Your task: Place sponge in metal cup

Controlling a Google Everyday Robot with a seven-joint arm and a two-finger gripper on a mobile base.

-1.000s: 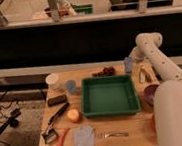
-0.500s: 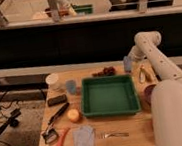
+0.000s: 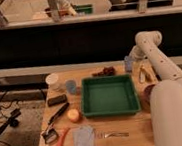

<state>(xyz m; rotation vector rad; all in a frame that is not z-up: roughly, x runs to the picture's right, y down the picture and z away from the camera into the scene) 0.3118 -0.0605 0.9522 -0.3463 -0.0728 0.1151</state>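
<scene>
Honestly, little has changed: past the green tray (image 3: 111, 111), the metal cup (image 3: 71, 86) sits just left of the claw (image 3: 129, 65), the yellowish sponge (image 3: 144, 74) just right and nearer. The claw has barely shifted, its state I cannot tell, so pickup remains ahead.

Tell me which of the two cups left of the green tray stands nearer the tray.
The small blue cup, right beside the green tray; the white cup stands farther left. The hand is beyond the tray's far right corner.
</scene>
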